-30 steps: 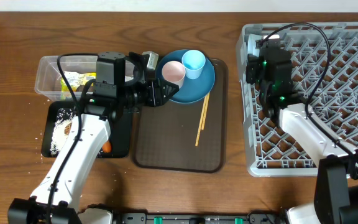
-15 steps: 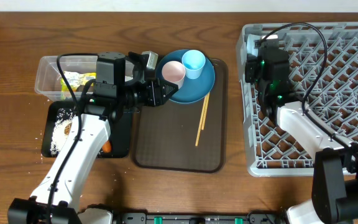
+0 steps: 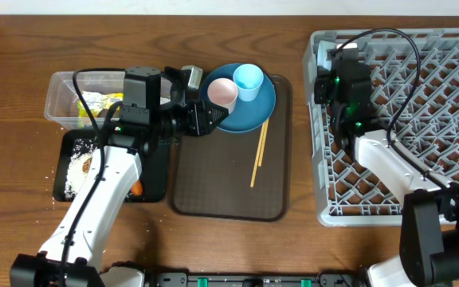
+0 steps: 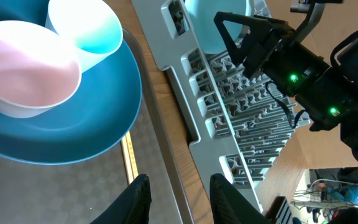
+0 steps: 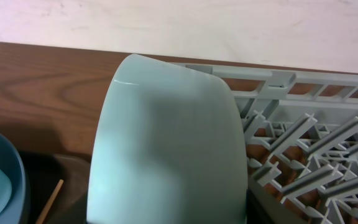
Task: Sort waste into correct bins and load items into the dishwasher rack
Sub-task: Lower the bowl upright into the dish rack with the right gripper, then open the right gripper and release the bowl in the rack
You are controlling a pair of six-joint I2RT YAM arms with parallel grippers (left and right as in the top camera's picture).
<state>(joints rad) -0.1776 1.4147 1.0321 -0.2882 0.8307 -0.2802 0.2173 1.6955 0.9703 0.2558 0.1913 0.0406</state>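
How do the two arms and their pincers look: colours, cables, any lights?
Both have white lower links and black wrist housings. The left arm and right arm each carry a looping black cable; small green lights glow on the right. The left pincer has black fingers.

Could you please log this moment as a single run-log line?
left fingers: open, empty, beside blue plate | right fingers: shut on bowl, at rack corner

Left arm bent, left gripper (image 3: 210,119) jaws slightly apart, empty, right arm stretched forward, right gripper (image 3: 343,57) clamping white bowl with light blue outside (image 5: 166,143).
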